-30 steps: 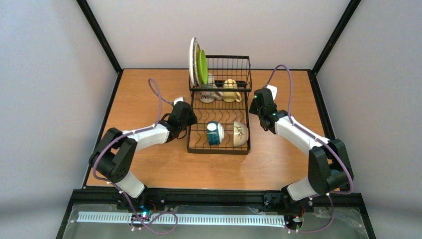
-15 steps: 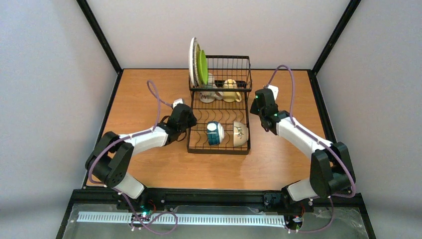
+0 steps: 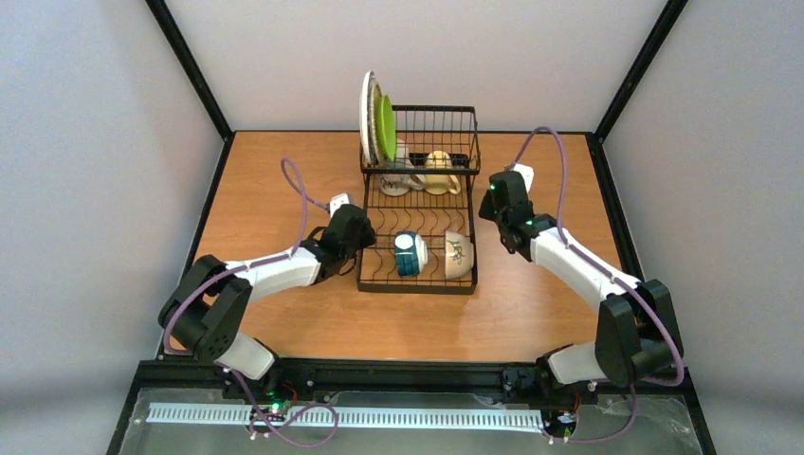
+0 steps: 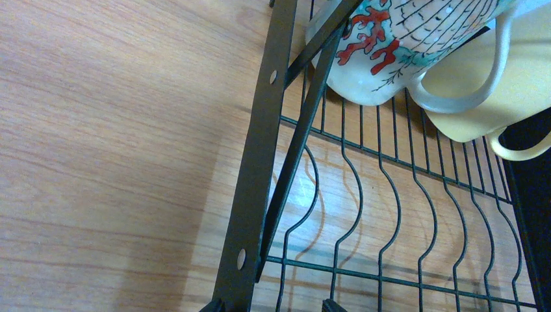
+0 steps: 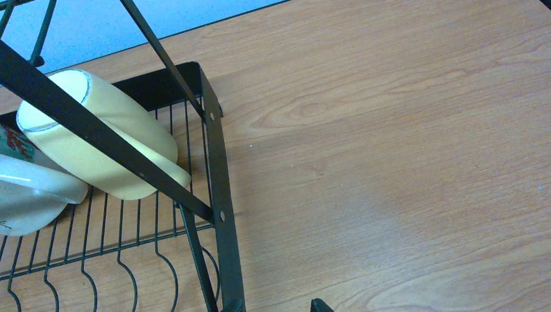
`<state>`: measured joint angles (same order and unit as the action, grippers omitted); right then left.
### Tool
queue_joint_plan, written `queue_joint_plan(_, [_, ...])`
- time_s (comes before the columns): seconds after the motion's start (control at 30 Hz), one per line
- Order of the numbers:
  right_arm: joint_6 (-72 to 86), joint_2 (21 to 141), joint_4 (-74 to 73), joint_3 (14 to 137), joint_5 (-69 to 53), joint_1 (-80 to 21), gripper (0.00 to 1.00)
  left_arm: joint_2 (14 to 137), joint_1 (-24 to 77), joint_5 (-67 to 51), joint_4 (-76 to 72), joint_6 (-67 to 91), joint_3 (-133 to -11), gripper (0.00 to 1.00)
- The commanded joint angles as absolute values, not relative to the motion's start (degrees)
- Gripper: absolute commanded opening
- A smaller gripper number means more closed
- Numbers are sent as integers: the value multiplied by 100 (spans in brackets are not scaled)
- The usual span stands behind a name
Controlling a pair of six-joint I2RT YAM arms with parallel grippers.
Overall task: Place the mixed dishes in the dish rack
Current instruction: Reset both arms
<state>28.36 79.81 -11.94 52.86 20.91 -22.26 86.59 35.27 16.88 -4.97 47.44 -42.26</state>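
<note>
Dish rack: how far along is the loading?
Looks done or nearly so. In the rack: plates upright at the far left, two mugs in the basket, two bowls on the tray. In hand: nothing; left gripper and right gripper flank the rack, jaws open. Left: no dish shows outside the rack; the plate count I cannot tell.

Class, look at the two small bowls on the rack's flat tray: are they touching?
Apart. The top view shows open wires of the tray between the teal bowl and the cream bowl.
</note>
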Motion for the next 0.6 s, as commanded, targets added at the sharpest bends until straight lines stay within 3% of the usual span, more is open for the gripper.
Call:
queue_joint_plan(0.0, [2856,7802,-1302,5153,2205,-2224,60,8505,3845,1203,-588,5026,-4160,82])
queue_joint_plan(0.57, [2709,7577,-1375,5237,2273,-2232,60,8043,3989,1701,-56,4980,-4214,85])
